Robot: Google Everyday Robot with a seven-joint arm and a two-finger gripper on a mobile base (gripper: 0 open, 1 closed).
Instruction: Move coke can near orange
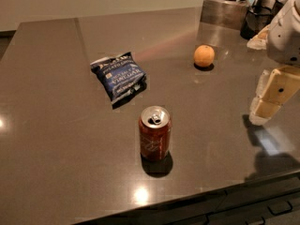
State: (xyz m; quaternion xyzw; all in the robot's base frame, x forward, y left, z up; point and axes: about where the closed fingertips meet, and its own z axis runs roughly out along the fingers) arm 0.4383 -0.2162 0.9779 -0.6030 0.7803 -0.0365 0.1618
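Note:
The coke can (154, 133) stands upright on the dark grey counter (56, 125), near the front middle, with its silver top and pull tab facing up. The orange (204, 56) sits on the counter farther back and to the right, well apart from the can. My gripper (261, 111) hangs at the right edge of the view, above the counter. It is to the right of the can and nearer than the orange, touching neither, and it holds nothing that I can see.
A dark blue chip bag (118, 75) lies behind and left of the can. A metal container (224, 11) and dark items (255, 22) stand at the back right. The counter's front edge (187, 200) runs just below the can.

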